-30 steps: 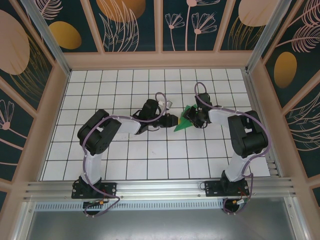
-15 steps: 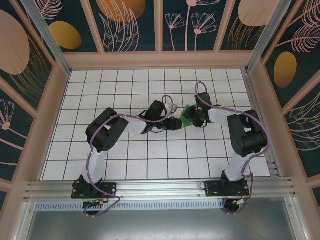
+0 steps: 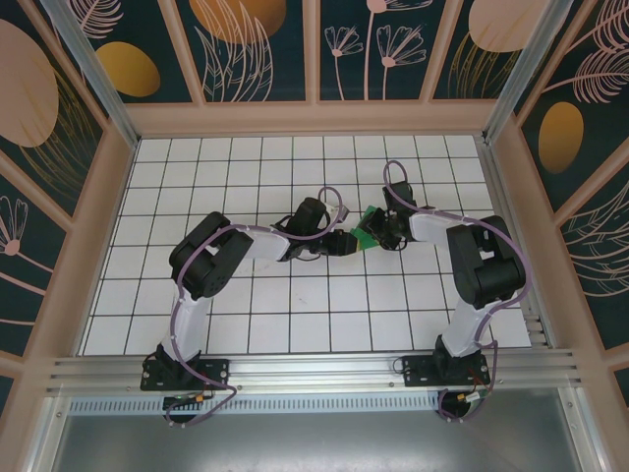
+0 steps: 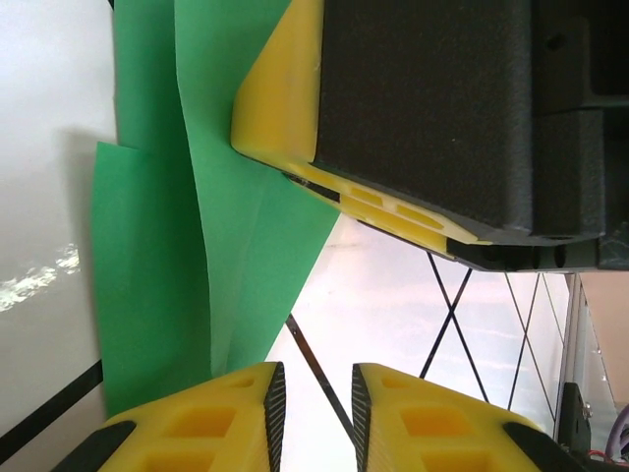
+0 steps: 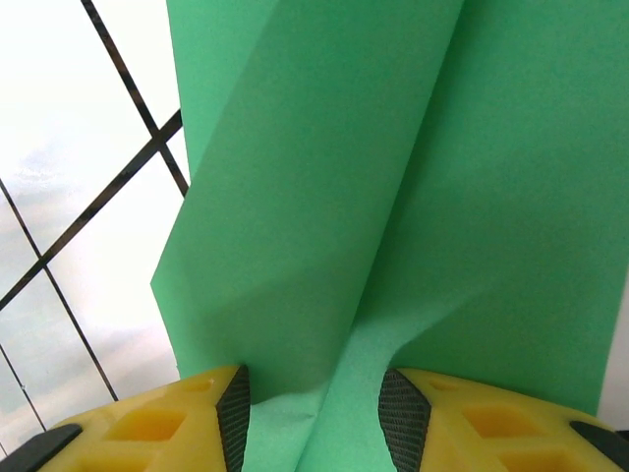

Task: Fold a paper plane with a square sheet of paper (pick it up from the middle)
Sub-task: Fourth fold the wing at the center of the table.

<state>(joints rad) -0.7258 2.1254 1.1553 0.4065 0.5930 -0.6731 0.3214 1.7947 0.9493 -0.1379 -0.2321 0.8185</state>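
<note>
The square sheet of paper [image 3: 368,225] is a folded bright green piece at the middle of the tiled table, between the two arms. My right gripper [image 3: 374,233] stands on it, open, its pads [image 5: 234,413] apart with a raised fold of the green paper [image 5: 393,157] running between them. My left gripper [image 3: 347,242] sits close against the paper's left side. Its jaws [image 4: 317,398] are narrowly open over bare table, with the green paper [image 4: 157,256] just beside the left finger. A yellow finger of the right gripper [image 4: 280,98] rests on the paper.
The white table [image 3: 295,295] has a black grid. Wooden walls [image 3: 314,118] enclose the back and both sides. A metal rail [image 3: 314,369] with the arm bases runs along the near edge.
The left arm has reached right, bringing its gripper up against the paper. The green shape, a longer triangle pointing left a second ago, now shows as a smaller patch under the right gripper.
</note>
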